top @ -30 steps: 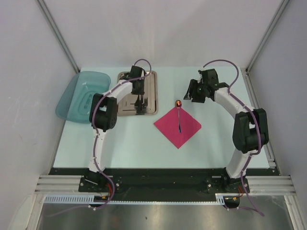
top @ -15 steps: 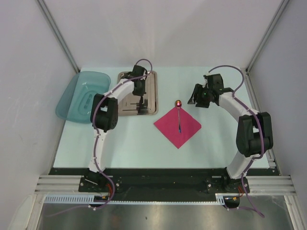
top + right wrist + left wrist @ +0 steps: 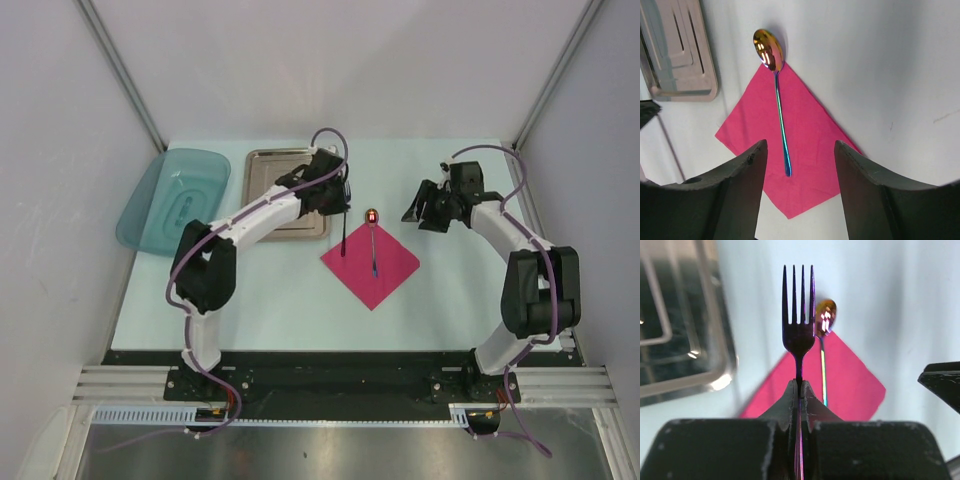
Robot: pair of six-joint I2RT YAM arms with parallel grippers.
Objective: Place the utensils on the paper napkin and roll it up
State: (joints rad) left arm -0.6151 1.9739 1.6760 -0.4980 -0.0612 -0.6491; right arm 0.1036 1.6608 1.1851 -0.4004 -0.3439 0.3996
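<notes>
The magenta paper napkin (image 3: 385,270) lies as a diamond at mid-table. The spoon (image 3: 374,245) rests on it, its red bowl just past the napkin's far corner, its teal handle pointing toward me. My left gripper (image 3: 343,213) is shut on the purple fork (image 3: 343,240) and holds it above the napkin's left part. In the left wrist view the fork (image 3: 799,320) sticks out from the closed gripper (image 3: 800,386), tines forward, with the spoon (image 3: 825,320) and napkin (image 3: 850,382) beyond. My right gripper (image 3: 424,211) hovers open and empty to the right of the spoon (image 3: 780,112) and the napkin (image 3: 812,145).
The steel tray (image 3: 268,165) sits at the back, left of the napkin. A teal translucent dish (image 3: 172,200) lies at the table's left edge. Grey walls close in both sides. In the right wrist view, the tray (image 3: 680,60) shows at the upper left.
My left gripper shut on the fork in the tray, lifted it and carried it right to the napkin. My right arm drew back to the right, still open.
</notes>
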